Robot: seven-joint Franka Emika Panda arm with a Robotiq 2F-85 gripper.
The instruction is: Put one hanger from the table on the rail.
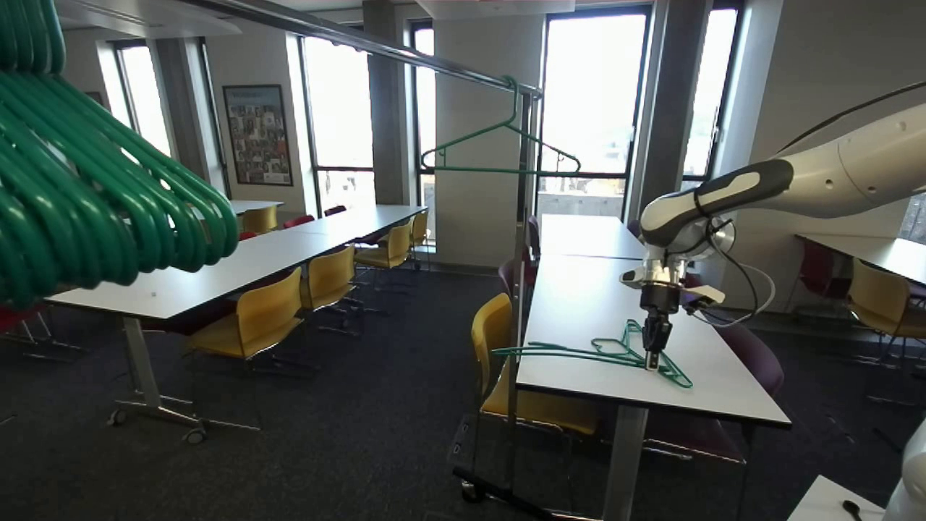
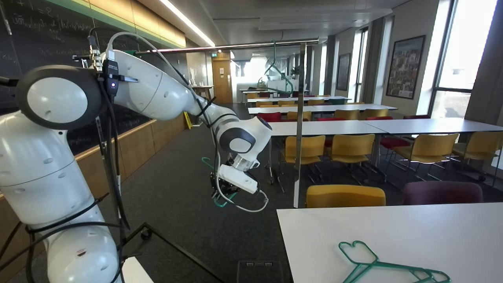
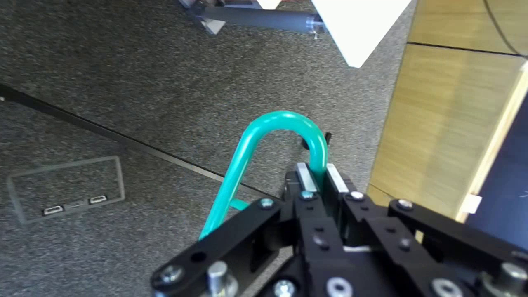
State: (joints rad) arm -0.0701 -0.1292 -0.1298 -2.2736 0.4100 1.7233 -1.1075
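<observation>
A green hanger (image 3: 236, 171) is clamped in the gripper (image 3: 321, 177), its tube caught just beside a rounded bend, with grey carpet (image 3: 123, 82) beneath. Other green hangers (image 2: 376, 262) lie on the white table (image 2: 424, 224), at the near right in an exterior view. Well above the gripper runs the rail (image 1: 405, 55), where one hanger (image 1: 499, 171) hangs by its hook near a slim upright (image 2: 300, 118). A row of green hangers (image 1: 123, 210) fills the near left in an exterior view. In an exterior view the white arm (image 2: 153, 90) reaches in from the left; a yellow chair (image 2: 346, 195) stands beyond the table.
</observation>
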